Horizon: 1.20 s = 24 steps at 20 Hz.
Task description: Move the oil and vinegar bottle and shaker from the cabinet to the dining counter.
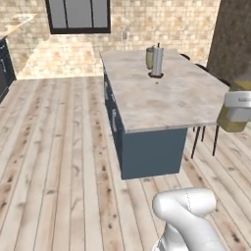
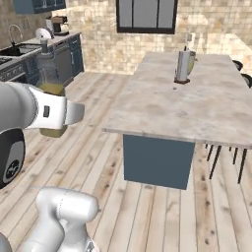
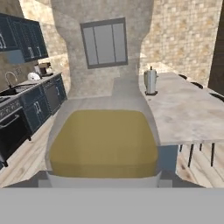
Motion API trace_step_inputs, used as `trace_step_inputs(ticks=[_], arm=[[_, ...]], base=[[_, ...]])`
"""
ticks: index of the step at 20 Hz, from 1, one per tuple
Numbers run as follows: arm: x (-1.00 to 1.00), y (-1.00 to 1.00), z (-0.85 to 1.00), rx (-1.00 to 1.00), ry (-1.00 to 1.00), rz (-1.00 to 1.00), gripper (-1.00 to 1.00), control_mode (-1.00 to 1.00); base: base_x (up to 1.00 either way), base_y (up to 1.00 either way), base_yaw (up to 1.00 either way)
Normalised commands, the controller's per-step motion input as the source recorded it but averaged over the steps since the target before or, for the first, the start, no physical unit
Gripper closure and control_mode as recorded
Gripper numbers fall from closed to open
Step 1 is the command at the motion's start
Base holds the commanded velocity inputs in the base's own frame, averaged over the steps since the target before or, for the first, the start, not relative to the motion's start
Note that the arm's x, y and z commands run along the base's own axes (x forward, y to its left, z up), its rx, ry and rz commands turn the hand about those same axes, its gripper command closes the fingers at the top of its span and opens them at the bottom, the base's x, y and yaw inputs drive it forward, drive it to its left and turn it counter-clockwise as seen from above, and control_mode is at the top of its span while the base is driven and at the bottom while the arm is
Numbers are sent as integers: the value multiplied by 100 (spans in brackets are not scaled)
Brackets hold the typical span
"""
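Note:
The oil and vinegar bottle [image 3: 103, 142] looms close in the hand view, clear glass with yellow-olive liquid in its lower part. My gripper [image 1: 237, 112] is shut on it, holding it in the air short of the near left corner of the dining counter [image 1: 162, 95]. From the right base side the bottle [image 2: 51, 88] sits in the white hand [image 2: 58, 112], over the wooden floor, left of the dining counter [image 2: 197, 108]. My fingertips are hidden behind the bottle. The shaker and the cabinet are out of view.
A white paper towel roll [image 1: 157, 61] and a beige pot [image 1: 149, 58] stand at the counter's far end. Dark stools [image 2: 231, 157] line its right side. A sink and stove counter [image 2: 19, 49] runs along the left wall. Wooden floor lies open between.

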Motion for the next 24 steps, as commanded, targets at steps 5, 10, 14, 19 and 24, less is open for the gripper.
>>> trace_step_inputs(ticks=[5,10,14,19,24], arm=[[0,0,0,0,0,0,100,100],[0,0,0,0,0,0,100,100],[0,0,0,0,0,0,100,100],[0,0,0,0,0,0,100,100],[0,0,0,0,0,0,100,100]], base=[[31,-73,0],[40,-69,0],[39,-69,0],[39,-69,0],[37,-71,0]])
